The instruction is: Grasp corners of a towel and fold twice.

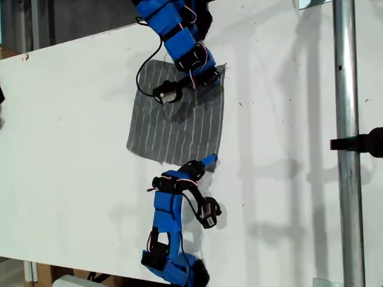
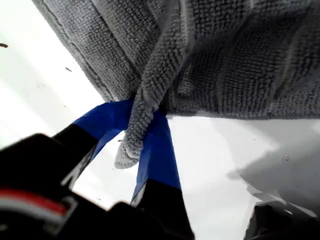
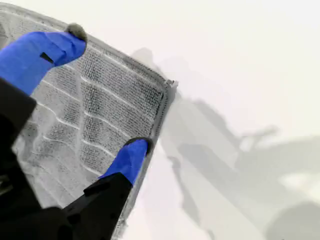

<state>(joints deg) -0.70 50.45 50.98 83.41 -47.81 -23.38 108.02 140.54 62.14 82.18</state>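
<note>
Corner of the thin grey white-striped towel (image 2: 240, 65) sits pinched in my first gripper (image 2: 142, 145), while my second gripper (image 3: 102, 95) gapes open straddling the opposite corner (image 3: 167, 85).

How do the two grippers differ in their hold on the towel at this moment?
My first gripper is shut on a bunched corner of the towel, cloth pinched between its jaws. My second gripper is open, jaws spread over flat cloth beside another corner, pinching nothing. In the exterior view, one works the towel's lower edge, the other its upper right corner. Both are blue.
</note>
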